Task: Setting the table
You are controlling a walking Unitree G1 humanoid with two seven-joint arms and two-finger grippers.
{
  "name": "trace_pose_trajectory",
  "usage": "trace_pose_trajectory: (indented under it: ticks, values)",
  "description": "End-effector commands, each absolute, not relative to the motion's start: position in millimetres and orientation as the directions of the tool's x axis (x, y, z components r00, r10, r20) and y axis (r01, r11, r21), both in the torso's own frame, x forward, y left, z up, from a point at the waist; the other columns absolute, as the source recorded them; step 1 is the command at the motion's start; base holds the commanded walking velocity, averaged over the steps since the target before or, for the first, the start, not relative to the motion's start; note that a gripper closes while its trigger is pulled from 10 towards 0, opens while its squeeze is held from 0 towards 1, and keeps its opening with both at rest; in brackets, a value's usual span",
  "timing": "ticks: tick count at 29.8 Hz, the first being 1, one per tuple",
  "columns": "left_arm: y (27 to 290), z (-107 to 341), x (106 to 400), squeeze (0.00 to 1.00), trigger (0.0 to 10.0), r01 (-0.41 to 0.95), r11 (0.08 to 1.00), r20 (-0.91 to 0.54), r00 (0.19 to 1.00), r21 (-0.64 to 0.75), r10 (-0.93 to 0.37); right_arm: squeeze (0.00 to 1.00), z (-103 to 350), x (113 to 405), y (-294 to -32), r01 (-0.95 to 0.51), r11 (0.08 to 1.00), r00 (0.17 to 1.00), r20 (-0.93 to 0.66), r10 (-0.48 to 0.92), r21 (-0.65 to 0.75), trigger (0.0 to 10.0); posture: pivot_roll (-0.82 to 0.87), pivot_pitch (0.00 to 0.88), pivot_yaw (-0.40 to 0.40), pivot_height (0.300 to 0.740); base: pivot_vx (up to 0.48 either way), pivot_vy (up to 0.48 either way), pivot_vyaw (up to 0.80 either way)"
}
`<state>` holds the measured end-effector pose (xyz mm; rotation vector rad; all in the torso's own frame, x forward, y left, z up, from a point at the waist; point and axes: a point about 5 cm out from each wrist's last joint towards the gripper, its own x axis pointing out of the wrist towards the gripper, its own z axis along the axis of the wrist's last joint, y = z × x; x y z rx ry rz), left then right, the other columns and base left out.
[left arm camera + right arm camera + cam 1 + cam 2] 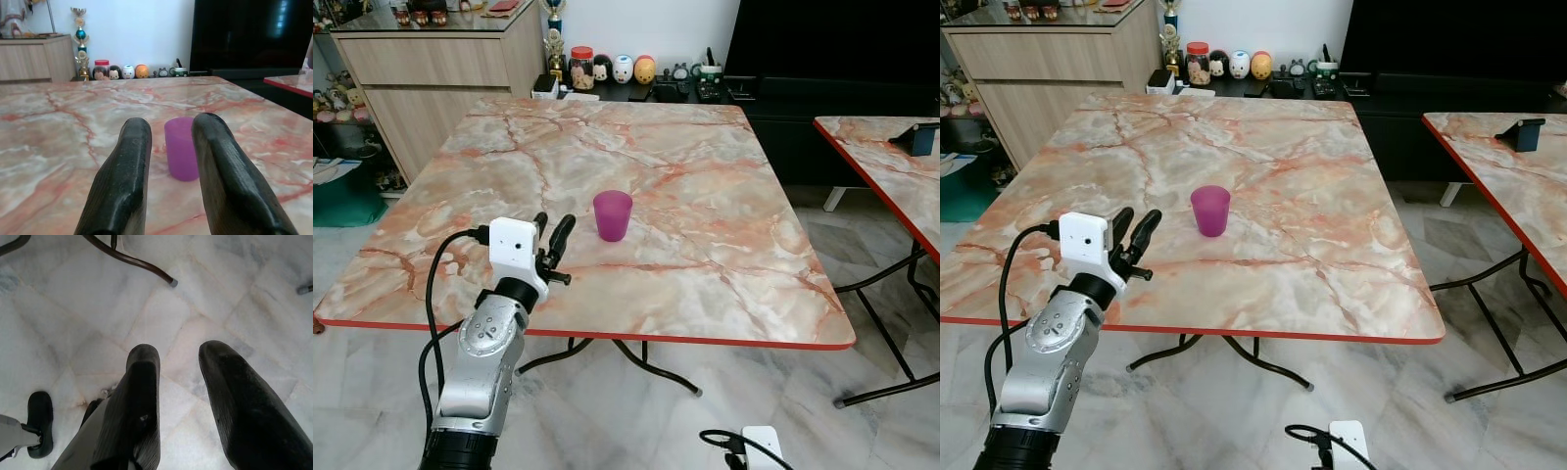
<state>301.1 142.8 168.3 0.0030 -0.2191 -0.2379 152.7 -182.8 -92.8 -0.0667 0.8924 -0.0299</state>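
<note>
The left arm [487,367] is a silver metal casing with round screw heads and a black collar at its base. A white boxed camera module [516,250] sits at the wrist, fed by a looping black cable [433,294]. The left gripper [551,238] has two long, matte black, round-tipped fingers [124,186]; the right gripper [178,355] matches.

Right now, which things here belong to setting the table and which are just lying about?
Part of the job:
- purple cup, upright on the marble table
- left gripper, open, pointed at the cup, not touching it

Just lying about:
- jar and figurines behind the table
- trophy
- second table
</note>
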Motion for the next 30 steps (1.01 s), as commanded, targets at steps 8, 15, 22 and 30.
trace_pose_trajectory:
  ticks: [8,15,22,30]
  values:
    - [143,168,302,0.0,10.0,0.233,0.972,0.207,0.951,0.008,-0.23,0.0,-92,153,-193,0.07,0.995,0.616,-0.782,-0.095,-0.066,10.0,0.11,0.0,-0.038,0.727,0.0,0.0,-0.27]
    - [142,169,302,0.0,10.0,0.231,0.973,0.208,0.952,0.002,-0.226,0.0,-93,152,-193,0.073,0.995,0.612,-0.785,-0.095,-0.064,10.0,0.12,0.0,-0.041,0.727,0.0,0.0,-0.65]
    - [141,170,303,0.0,10.0,0.234,0.972,0.212,0.95,-0.002,-0.229,0.0,-92,154,-192,0.06,0.996,0.614,-0.784,-0.089,-0.066,10.0,0.11,0.0,-0.039,0.727,0.0,0.0,-0.57]
    - [140,169,303,0.0,10.0,0.236,0.972,0.204,0.951,0.012,-0.233,0.0,-91,155,-194,0.045,0.996,0.621,-0.779,-0.089,-0.079,10.0,0.11,0.0,-0.04,0.727,0.0,0.0,-0.06]
